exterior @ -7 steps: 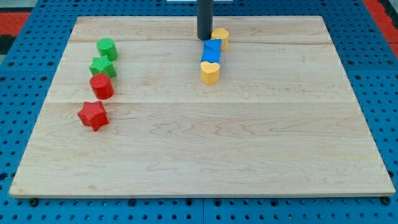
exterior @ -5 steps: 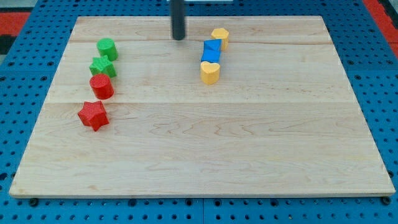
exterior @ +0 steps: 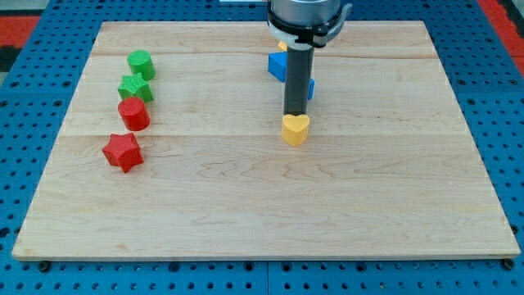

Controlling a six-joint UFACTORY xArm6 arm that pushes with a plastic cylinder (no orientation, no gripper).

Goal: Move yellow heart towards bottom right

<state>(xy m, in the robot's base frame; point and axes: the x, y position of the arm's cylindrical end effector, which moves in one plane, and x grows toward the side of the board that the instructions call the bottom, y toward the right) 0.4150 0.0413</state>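
The yellow heart (exterior: 295, 129) lies on the wooden board near its middle, a little right of centre. My tip (exterior: 292, 114) stands right behind it, touching its upper edge. The rod hides part of the blue blocks (exterior: 278, 65) at the view's top; a second blue piece (exterior: 309, 88) shows just right of the rod. A sliver of a yellow block (exterior: 281, 46) shows under the arm's end.
At the view's left stand a green cylinder (exterior: 141, 63), a green star (exterior: 134, 87), a red cylinder (exterior: 133, 114) and a red star (exterior: 123, 152) in a column. The board (exterior: 327, 213) lies on a blue pegboard.
My tip went from the top left of the blue blocks to behind the yellow heart. The heart slid down and to the right, away from the blue blocks.
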